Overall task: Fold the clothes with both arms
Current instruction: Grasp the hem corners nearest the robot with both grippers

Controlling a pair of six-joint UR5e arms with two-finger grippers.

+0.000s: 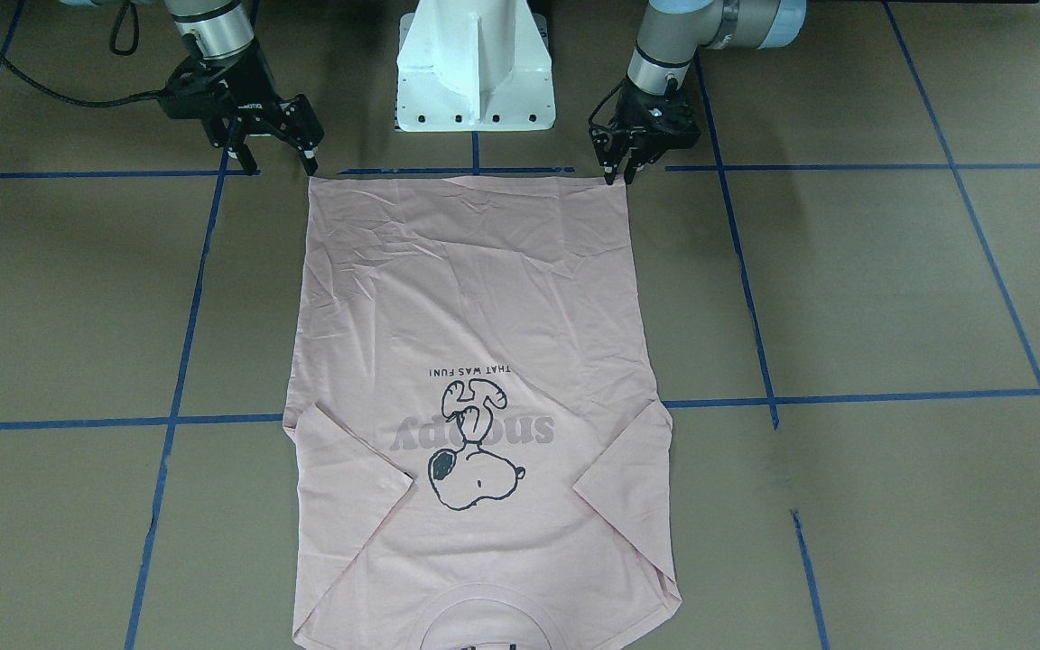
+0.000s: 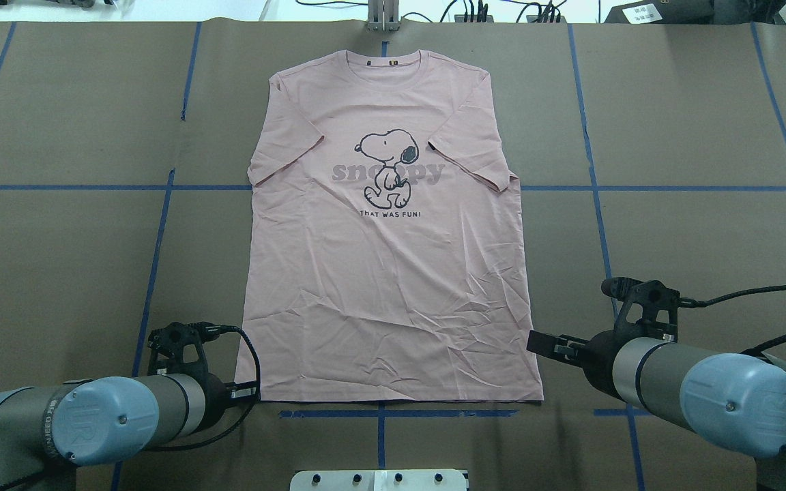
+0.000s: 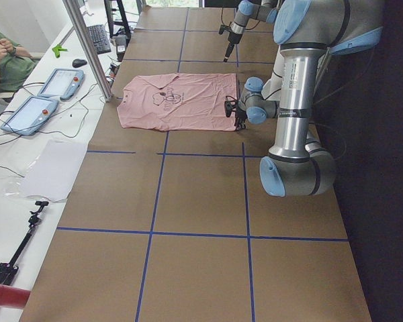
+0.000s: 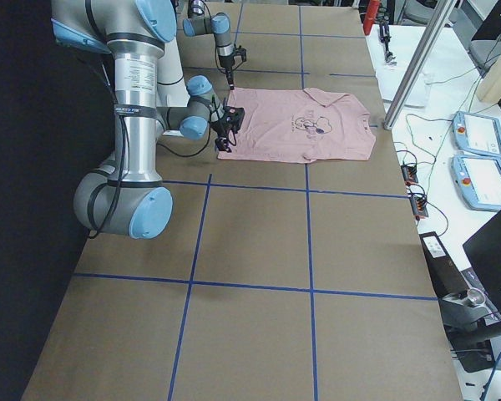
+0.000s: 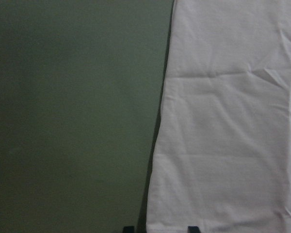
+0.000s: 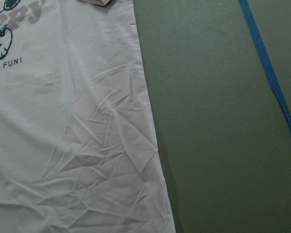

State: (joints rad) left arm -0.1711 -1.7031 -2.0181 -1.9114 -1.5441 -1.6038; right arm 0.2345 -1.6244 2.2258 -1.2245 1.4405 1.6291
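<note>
Both arms reached to the hem, only the left one low. Left gripper [image 1: 618,173] stood slightly open astride the shirt [image 1: 475,289] corner, which its wrist view showed. Right gripper [image 1: 280,164] gaped wide, empty, just outside the other corner. Shirt lay flat, print up; table [image 1: 890,289] stretched wide on both sides.

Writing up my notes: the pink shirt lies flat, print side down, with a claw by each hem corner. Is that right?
Not down: the shirt lies print side up, as the overhead view shows. It is flat, with the left claw and right claw by its hem corners.
</note>
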